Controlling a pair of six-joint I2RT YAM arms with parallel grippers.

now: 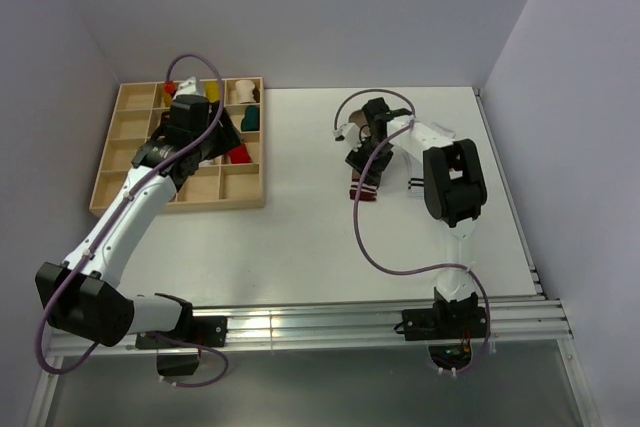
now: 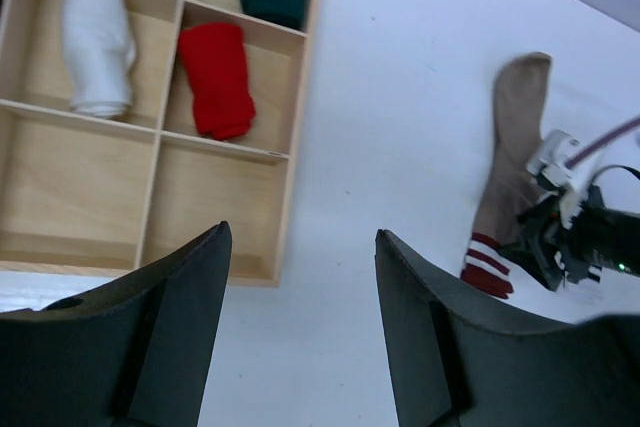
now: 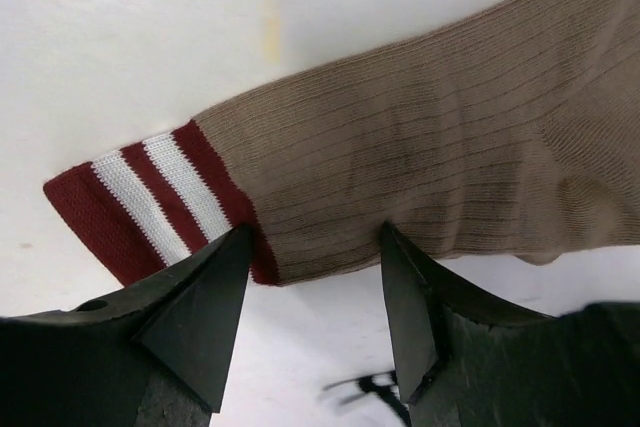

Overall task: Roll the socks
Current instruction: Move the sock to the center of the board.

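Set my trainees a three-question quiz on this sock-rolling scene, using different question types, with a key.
1. True or false: the right tool is shut on the brown sock.
2. Which lies in the wooden tray? A a red rolled sock, B a purple one, C a pink one.
3. Fill in: the brown sock's cuff has ___ white stripes.
Key: 1 false, it is open; 2 A; 3 two.
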